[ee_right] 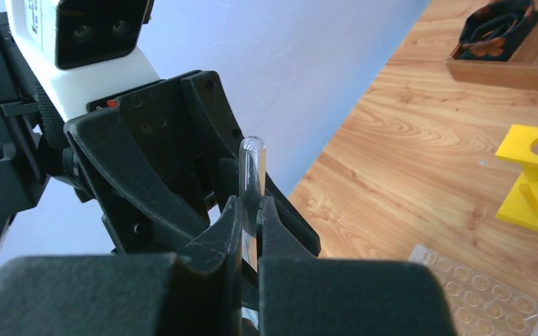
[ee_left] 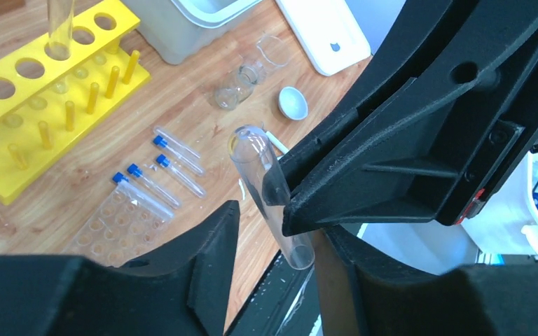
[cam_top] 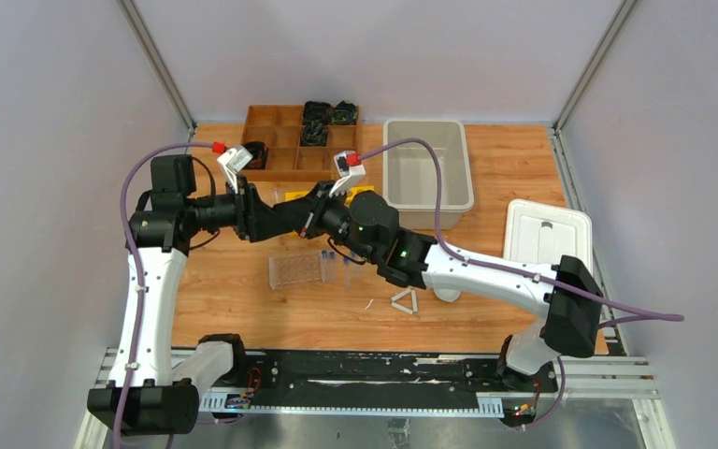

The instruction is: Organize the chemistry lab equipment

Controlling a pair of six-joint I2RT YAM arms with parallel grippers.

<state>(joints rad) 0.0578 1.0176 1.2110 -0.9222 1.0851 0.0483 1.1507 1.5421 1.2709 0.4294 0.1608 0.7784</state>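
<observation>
- Tube (ee_left: 270, 192): thin clear glass, so I'm judging it light, stiff, slick and easy to crack. It's calling for a gentle squeeze across the straight wall, not at the rounded end or the open rim
- R gripper (ee_right: 251, 234) is clamping the tube around mid-length, fingers narrow. The rounded end is sticking up above the pads in the R wrist view
- L gripper (ee_left: 280, 241) is sitting wide and gripping nothing. The tube's lower part is hanging betw its 2 fingers, apparently touching neither
- Both grippers are meeting nose to nose in the air over the table (cam_top: 514, 168), so the tube is being held off the wood, near the rack (ee_left: 42, 119)
- This is looking like a handover. L should be closing on the free stretch just beside R's pads, w/ R letting go only once L is gripping firm, since glass may be slipping on plastic pads
- 4 capped tubes (ee_left: 161, 164) are lying flat by the well plate (ee_left: 115, 227), well apart from both grippers
</observation>
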